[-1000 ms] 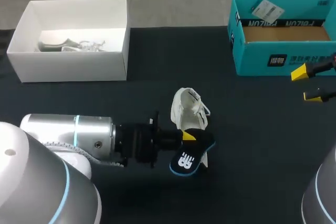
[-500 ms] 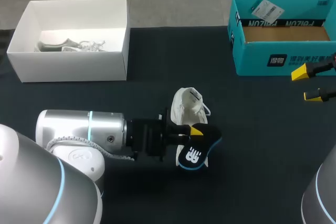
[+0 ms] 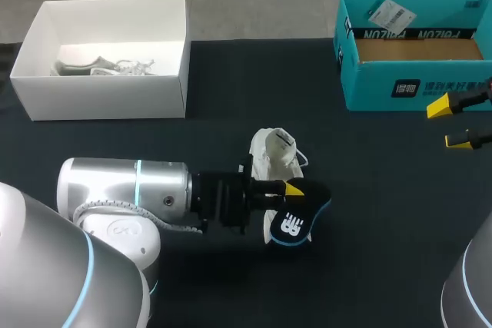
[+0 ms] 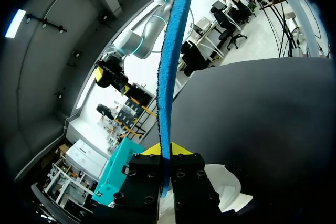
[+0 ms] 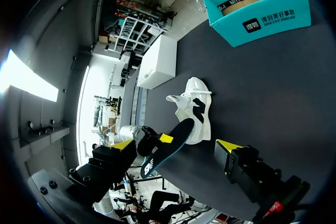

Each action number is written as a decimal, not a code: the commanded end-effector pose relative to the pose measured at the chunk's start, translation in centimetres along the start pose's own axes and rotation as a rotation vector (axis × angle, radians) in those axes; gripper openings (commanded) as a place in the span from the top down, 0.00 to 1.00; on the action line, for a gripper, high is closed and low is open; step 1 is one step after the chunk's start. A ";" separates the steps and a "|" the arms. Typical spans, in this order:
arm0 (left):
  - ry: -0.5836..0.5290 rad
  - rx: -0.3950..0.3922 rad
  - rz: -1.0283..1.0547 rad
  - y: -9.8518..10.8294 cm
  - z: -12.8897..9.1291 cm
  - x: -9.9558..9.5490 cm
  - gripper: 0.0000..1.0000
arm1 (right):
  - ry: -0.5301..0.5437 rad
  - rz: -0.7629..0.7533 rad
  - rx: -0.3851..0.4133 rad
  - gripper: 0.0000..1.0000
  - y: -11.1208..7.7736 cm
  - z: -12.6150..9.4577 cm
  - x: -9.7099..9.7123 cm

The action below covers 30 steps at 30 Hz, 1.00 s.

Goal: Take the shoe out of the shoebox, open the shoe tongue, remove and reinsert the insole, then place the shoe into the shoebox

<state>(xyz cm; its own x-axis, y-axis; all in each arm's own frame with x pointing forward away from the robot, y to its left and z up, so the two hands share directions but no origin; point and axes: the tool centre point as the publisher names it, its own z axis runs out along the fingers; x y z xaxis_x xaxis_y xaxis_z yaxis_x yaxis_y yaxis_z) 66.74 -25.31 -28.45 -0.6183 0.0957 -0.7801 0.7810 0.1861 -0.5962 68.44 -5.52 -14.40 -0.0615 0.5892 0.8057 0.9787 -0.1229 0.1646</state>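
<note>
The insole (image 3: pixel 296 220), black with a blue edge, is out of the shoe and pinched at one end between the closed fingers of the left gripper (image 3: pixel 290 189). In the left wrist view the insole (image 4: pixel 170 77) stands edge-on, running straight out ahead of the fingers, both of them pressed flat against its faces. The white shoe (image 3: pixel 273 151) rests on the dark table (image 3: pixel 384 213) just beside and below these fingers, on their far side from the robot; part of it shows pale under the gripper in the left wrist view (image 4: pixel 231 182). From the right wrist view the insole (image 5: pixel 165 148) hangs low over the near end of the shoe (image 5: pixel 194 111), its long axis roughly in line with the shoe's but tilted off it.

Reinsertion looks to be the step in hand. It likely turns on bringing the insole's free end down into the shoe's mouth and matching the two long axes; the left arm is much the nearer.

The right gripper (image 3: pixel 455 122) hangs well apart, fingers spread wide and holding nothing, just in front of the teal shoebox (image 3: pixel 415 86). A white box (image 3: pixel 108 97) with something pale inside sits off on the left arm's side.
</note>
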 end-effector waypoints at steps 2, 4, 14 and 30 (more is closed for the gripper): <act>-0.009 -0.023 -0.002 -1.0 -0.4 -0.1 1.00 | -0.002 0.001 -0.002 0.00 -0.1 0.1 0.0; -0.015 -0.027 -0.003 -1.0 -0.4 -0.2 1.00 | -0.002 0.001 -0.002 0.00 -0.1 0.1 0.0; -0.004 -0.047 -0.058 1.0 0.3 0.4 1.00 | -0.002 0.001 -0.002 0.00 -0.1 0.1 0.0; -0.023 -0.085 -0.070 -1.7 -5.5 -0.3 1.00 | -0.002 0.001 -0.002 0.00 -0.1 0.1 0.0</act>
<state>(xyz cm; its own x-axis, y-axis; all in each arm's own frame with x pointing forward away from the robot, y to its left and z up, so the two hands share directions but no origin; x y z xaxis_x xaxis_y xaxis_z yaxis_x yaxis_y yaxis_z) 66.10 -22.97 -26.74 -0.6682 0.0574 -0.7418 0.7251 0.2737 -0.6319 68.43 -5.51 -14.45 -0.0619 0.5891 0.8057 0.9785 -0.1231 0.1652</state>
